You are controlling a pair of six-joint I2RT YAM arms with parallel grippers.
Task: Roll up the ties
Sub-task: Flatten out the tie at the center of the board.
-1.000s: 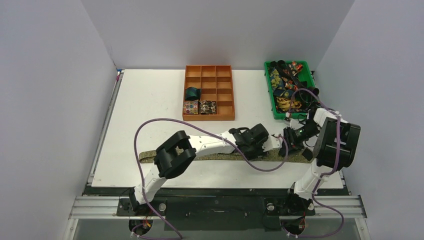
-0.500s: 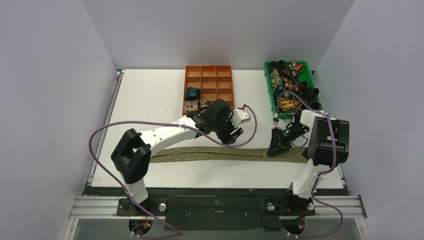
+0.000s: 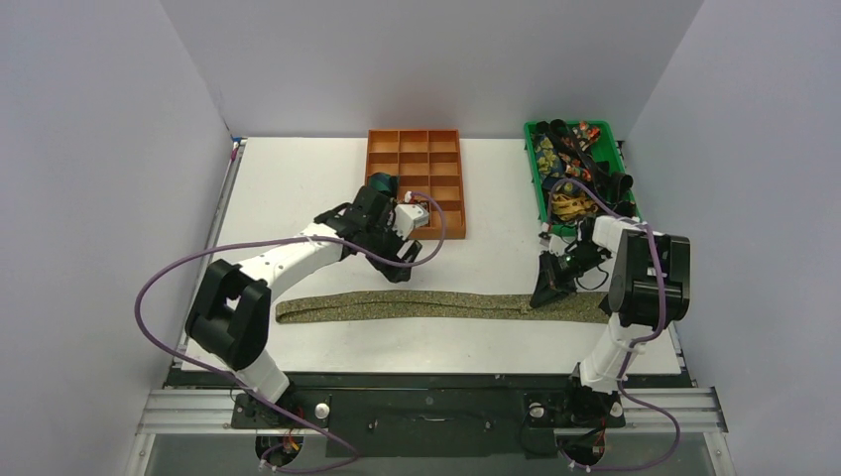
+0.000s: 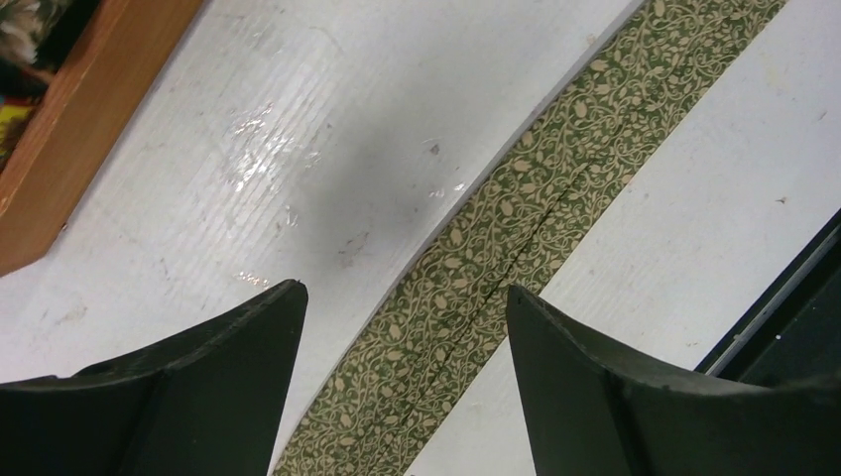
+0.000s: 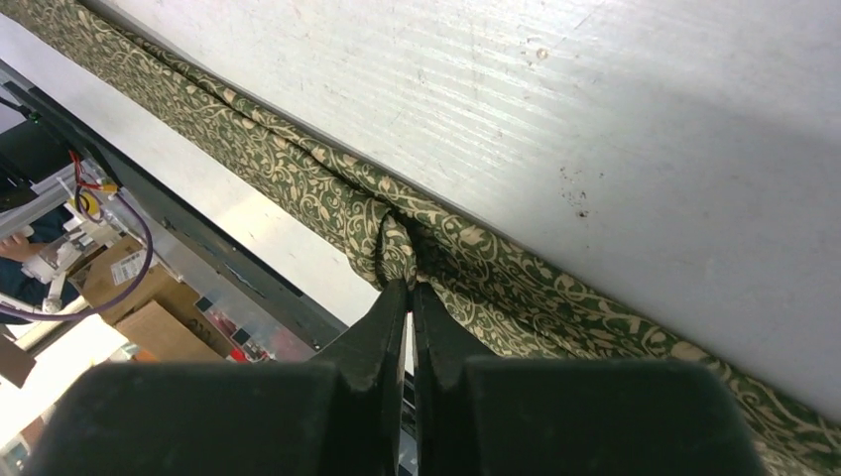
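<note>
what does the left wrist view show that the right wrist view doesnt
Only the left wrist view: a corner of the orange-brown compartment tray, and the left gripper open and holding nothing, with the olive-green vine-patterned fabric tie lying flat below it.
Only the right wrist view: the right gripper shut on a bunched fold of that tie, plus brown cardboard boxes in the background.
Both: the same tie lying on the white table.
</note>
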